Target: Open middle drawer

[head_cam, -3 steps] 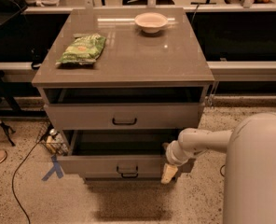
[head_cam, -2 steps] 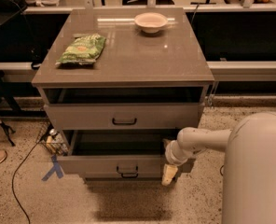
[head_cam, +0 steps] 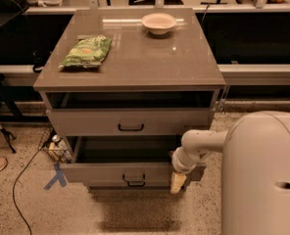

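Observation:
The middle drawer [head_cam: 96,173] of the grey-beige cabinet stands pulled out, with its dark inside showing behind the flat front. Its small black bar handle [head_cam: 133,177] sits at the centre of the front. My gripper [head_cam: 178,182] hangs pointing down at the right end of that drawer front, right of the handle and not on it. My arm [head_cam: 196,146] reaches to it from my white body at the lower right. The taller top drawer [head_cam: 86,121] with its wider handle [head_cam: 131,127] is out a little. No other handle peeks out just beneath.
A green snack bag [head_cam: 86,52] and a white bowl [head_cam: 159,22] lie on the cabinet top [head_cam: 135,62]. A blue tape cross [head_cam: 56,176], a black cable [head_cam: 22,175] and small clutter [head_cam: 57,148] are on the floor at the left. My body [head_cam: 262,175] fills the lower right.

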`<state>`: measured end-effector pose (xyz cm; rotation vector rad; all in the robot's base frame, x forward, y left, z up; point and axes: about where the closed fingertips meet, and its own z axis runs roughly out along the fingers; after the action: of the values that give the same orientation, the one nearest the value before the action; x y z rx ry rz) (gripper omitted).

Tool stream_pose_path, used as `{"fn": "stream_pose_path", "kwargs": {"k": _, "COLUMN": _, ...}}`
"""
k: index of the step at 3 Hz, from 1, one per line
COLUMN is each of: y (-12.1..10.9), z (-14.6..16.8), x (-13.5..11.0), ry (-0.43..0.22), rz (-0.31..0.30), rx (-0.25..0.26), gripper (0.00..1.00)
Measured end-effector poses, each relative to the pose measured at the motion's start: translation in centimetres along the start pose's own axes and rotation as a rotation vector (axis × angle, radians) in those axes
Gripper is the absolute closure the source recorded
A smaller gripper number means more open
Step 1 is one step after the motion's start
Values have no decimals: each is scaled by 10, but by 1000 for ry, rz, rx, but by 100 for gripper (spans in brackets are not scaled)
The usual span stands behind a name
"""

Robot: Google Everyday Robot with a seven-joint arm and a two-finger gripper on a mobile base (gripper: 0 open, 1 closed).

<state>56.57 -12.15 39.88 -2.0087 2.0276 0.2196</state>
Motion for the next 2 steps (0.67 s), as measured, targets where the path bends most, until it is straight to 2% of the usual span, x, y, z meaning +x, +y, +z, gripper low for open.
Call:
{"fn": "stream_pose_path", "kwargs": {"k": 1, "y": 12, "z": -3, "x": 14, "ry": 27, "rz": 37, "rx": -23, "gripper": 28}}
{"fn": "stream_pose_path", "kwargs": {"k": 2, "y": 28, "z": -15, "x": 27, "ry": 64, "rz": 89, "rx": -9, "gripper": 51}}
